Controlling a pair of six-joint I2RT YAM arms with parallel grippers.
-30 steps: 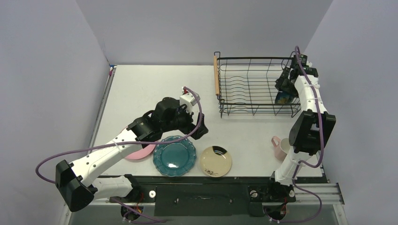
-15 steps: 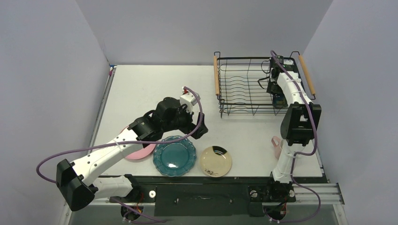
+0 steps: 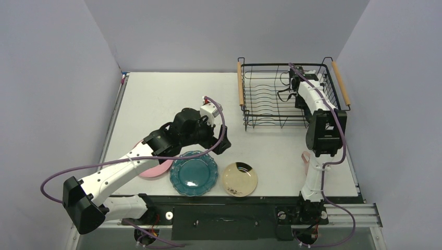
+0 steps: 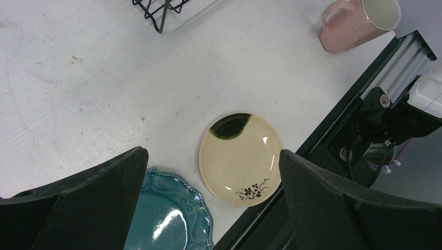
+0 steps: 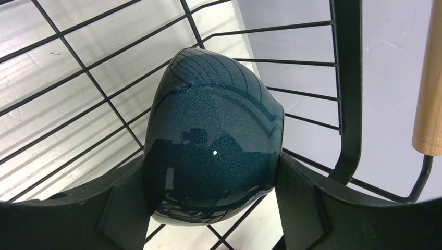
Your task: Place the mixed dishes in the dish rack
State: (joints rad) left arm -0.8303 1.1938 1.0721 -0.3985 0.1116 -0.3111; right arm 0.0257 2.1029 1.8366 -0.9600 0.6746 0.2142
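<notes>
Inside the rack (image 5: pixel 348 78), dark-teal bowl (image 5: pixel 213 135), seemingly gripped

Bright even light, soft shadows — glare on bowl (image 5: pixel 215 152)

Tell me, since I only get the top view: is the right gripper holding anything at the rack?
Observer: Yes. The right wrist view shows the right gripper clamped on a dark-teal bowl, outer side toward the camera, rack wires behind it.
Operator: And the left gripper?
Observer: The left gripper is open and empty, with the cream dish on the table below it.
Operator: The arm mostly hides the cup.
Observer: The left wrist view shows the pink cup on the table, outside the rack, apart from the dish.
</notes>
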